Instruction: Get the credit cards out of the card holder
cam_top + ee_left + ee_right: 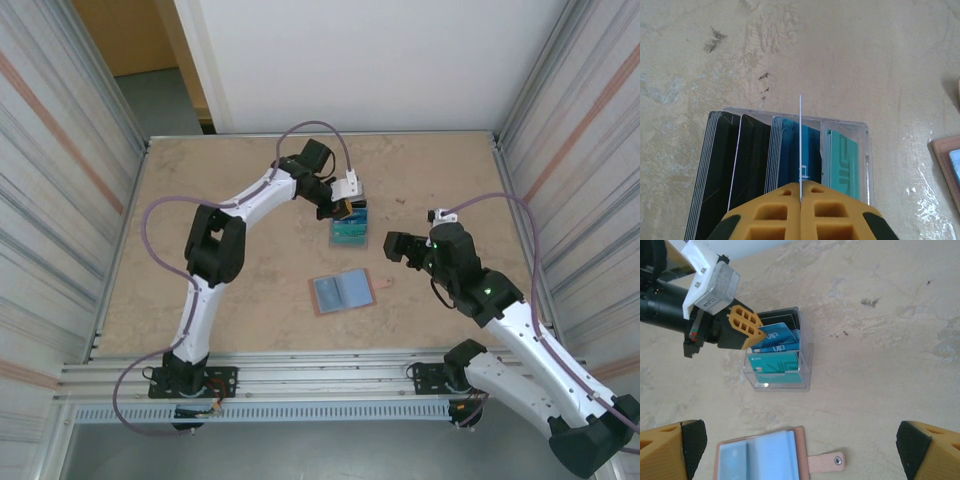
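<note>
At mid-table, seen from above: card holder (342, 292), lying open and flat with its snap tab (384, 283) out to the right, presumably spread so the pockets can be reached. Just beyond it stands a clear stand (349, 233), apparently the receiving place for what comes out. Left arm stretched forward and bent across towards centre, left gripper (346, 210) poised over the stand's far end. Right arm doubled back on itself, right gripper (398, 246) near the stand's right side, touching nothing. Left wrist view: yellow fingers pressed together on one credit card (800, 132), seen edge-on as a thin white line, vertical above the blue cards (790, 150). It is held by its upper edge, likely so the lower edge can slide between the dividers. Black cards (722, 165) fill the left compartments, teal cards (842, 160) the right one. Whether the pinched card touches the stand's floor cannot be told. Right wrist view: right jaws spread wide, nothing between them, looking down on the card holder at the near edge. Its light-blue panels face up, and whether any card remains inside cannot be told. Left gripper enters from upper left, its blue card angled into the stand's middle section.
</note>
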`<action>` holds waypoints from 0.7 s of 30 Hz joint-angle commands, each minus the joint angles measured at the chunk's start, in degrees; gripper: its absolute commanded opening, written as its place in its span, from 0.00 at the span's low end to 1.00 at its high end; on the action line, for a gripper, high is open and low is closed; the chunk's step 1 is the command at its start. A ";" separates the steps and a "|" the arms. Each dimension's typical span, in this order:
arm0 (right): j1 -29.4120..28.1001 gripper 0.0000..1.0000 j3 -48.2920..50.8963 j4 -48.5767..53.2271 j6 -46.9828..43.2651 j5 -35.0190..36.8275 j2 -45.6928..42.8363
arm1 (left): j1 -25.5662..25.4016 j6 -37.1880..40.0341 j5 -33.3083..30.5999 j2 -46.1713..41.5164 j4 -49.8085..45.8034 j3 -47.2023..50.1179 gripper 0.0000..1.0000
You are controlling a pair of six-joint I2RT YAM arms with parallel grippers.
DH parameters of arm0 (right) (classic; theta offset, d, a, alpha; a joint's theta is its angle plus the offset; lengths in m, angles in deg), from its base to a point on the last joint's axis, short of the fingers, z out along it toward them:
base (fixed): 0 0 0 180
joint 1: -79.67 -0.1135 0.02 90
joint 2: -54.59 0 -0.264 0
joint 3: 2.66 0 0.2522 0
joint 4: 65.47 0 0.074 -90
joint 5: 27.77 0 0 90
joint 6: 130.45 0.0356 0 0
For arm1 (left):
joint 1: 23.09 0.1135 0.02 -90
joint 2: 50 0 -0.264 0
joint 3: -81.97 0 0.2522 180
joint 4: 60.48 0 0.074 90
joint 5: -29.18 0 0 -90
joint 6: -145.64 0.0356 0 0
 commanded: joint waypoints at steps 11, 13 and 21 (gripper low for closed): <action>0.00 0.99 -0.21 -0.84 1.11 -1.00 -0.37 | 0.40 -1.39 -2.26 2.15 -1.68 -2.78 0.09; 0.02 0.99 -0.22 -1.02 1.02 -1.36 -0.26 | 0.44 -1.48 -2.70 2.13 -1.85 -3.03 0.11; 0.03 0.99 -0.17 -1.51 0.71 -2.07 0.00 | 0.44 -1.88 -3.78 1.53 -2.80 -3.75 0.17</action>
